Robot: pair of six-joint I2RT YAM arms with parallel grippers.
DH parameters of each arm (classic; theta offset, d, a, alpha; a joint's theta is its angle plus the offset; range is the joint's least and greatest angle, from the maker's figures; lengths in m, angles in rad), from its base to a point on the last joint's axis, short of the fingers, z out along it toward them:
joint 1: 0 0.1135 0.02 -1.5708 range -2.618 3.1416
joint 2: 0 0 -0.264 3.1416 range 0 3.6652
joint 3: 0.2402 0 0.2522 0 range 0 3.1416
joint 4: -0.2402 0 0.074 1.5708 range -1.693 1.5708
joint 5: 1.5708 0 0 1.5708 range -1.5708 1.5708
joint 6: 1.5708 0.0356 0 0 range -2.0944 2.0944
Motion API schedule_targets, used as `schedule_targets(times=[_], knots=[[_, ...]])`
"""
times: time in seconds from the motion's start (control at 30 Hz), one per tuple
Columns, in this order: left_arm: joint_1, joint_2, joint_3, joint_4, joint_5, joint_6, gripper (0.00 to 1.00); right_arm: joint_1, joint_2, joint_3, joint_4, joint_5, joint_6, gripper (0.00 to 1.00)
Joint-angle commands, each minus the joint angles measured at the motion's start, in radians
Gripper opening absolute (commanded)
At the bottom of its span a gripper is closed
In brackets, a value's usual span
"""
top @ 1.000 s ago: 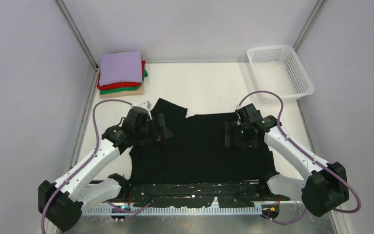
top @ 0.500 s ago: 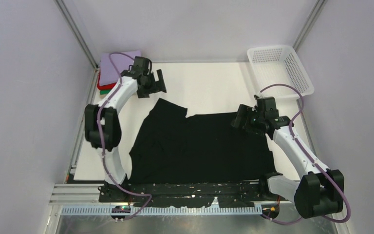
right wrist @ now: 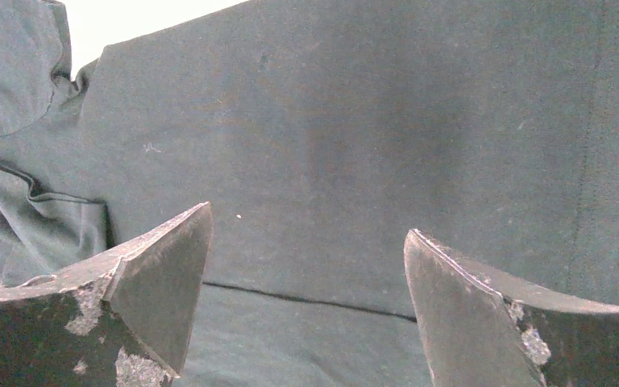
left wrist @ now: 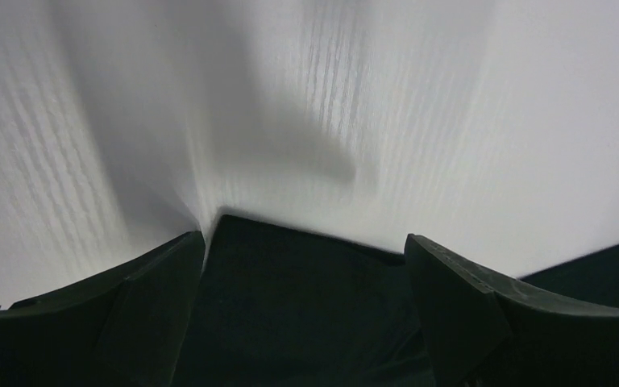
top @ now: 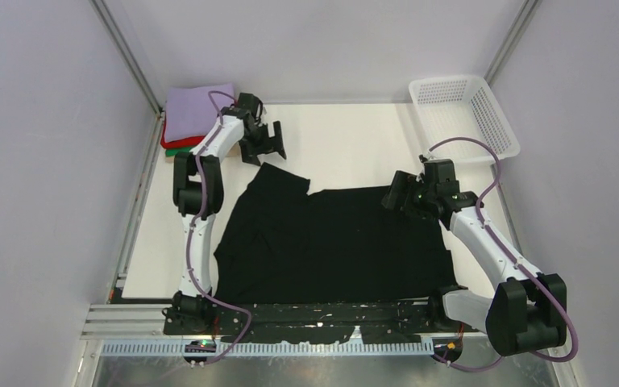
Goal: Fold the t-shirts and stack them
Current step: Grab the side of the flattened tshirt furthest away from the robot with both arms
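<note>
Apparently agape — left tool [top: 263,149], right tool [right wrist: 307,222].

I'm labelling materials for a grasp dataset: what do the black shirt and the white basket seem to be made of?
The black t-shirt looks like soft matte knit cloth, perhaps cotton: it lies limp, with creases, a stitched hem and lint specks. The basket looks like rigid white plastic: thin moulded mesh walls standing upright.

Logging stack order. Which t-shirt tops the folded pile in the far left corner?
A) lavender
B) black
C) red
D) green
A: the lavender t-shirt lies on top, with only the edges of the red t-shirt and the green t-shirt showing under it.
</note>
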Motion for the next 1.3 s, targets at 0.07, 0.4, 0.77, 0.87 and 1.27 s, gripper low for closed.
schedule_targets(times=[0.07, 0.4, 0.77, 0.87, 1.27], knots=[[-0.004, -0.054, -0.095, 0.019, 0.107, -0.004, 1.00, -0.007, -0.007, 0.000, 0.036, 0.024, -0.021, 0.95], [-0.025, -0.064, -0.103, -0.022, 0.072, -0.002, 0.73, -0.009, -0.023, -0.012, 0.036, 0.029, -0.032, 0.95], [-0.030, -0.042, -0.048, -0.066, 0.016, 0.025, 0.24, -0.011, -0.042, -0.014, 0.002, 0.057, -0.037, 0.95], [-0.031, -0.033, -0.029, -0.081, 0.019, 0.034, 0.03, -0.014, -0.051, -0.014, -0.003, 0.068, -0.040, 0.96], [-0.040, -0.195, -0.211, 0.078, 0.078, 0.050, 0.00, -0.018, -0.048, 0.013, -0.023, 0.194, -0.076, 0.95]])
